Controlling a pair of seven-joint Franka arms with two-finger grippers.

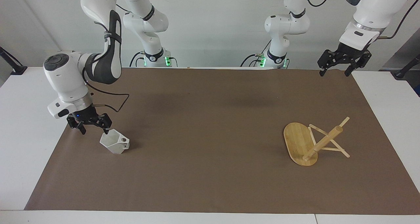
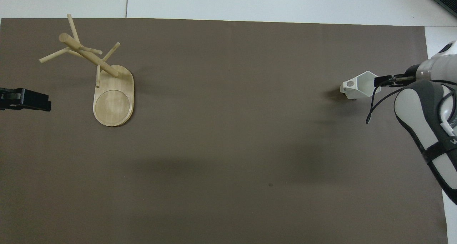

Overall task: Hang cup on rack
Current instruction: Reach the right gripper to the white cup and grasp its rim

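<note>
The white faceted cup (image 1: 114, 142) (image 2: 358, 89) stands mouth up on the brown mat, toward the right arm's end of the table. Its holed handle points toward the table's middle. My right gripper (image 1: 94, 131) hangs low over the mat just beside the cup, open and holding nothing, with one fingertip (image 1: 106, 131) close to the cup's rim. In the overhead view the arm covers most of that gripper (image 2: 388, 81). The bamboo rack (image 1: 323, 142) (image 2: 91, 56) stands on its oval base toward the left arm's end. My left gripper (image 1: 334, 72) (image 2: 25, 99) waits open above the mat's corner.
The brown mat (image 1: 210, 171) covers most of the white table (image 1: 29, 145). A black cable (image 1: 108, 96) loops from the right wrist over the mat. Both arm bases (image 1: 154, 58) stand at the robots' edge.
</note>
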